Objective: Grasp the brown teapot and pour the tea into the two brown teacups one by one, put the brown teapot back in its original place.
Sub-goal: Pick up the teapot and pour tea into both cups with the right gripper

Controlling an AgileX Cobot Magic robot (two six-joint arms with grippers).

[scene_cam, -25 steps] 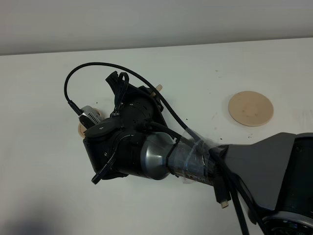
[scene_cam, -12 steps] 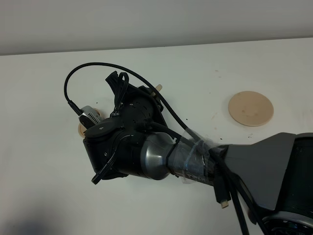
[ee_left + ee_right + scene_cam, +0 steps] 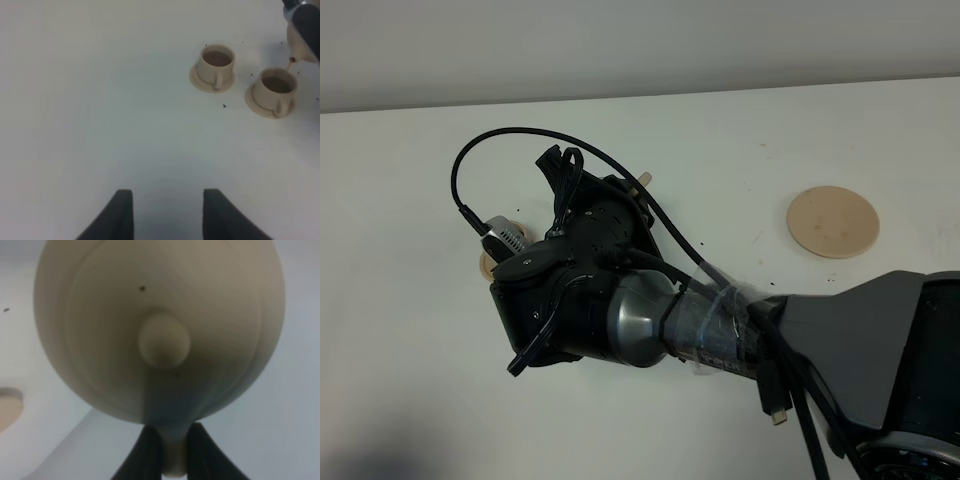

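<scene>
The brown teapot (image 3: pixel 160 335) fills the right wrist view, lid knob toward the camera. My right gripper (image 3: pixel 171 452) is shut on its straight handle. In the left wrist view the teapot (image 3: pixel 299 46) is tilted with its spout just over the rim of the nearer teacup (image 3: pixel 274 91); the other teacup (image 3: pixel 216 67) stands beside it, both on small saucers. In the high view my right arm (image 3: pixel 620 300) covers the cups; only a saucer edge (image 3: pixel 488 263) shows. The large saucer (image 3: pixel 832 221) lies bare at the right. My left gripper (image 3: pixel 167 215) is open and empty, well short of the cups.
The white table (image 3: pixel 410 380) has small dark specks around the cups. My right arm's cable (image 3: pixel 470 160) loops above the cup area. The arm's base (image 3: pixel 910 400) fills the lower right corner of the high view.
</scene>
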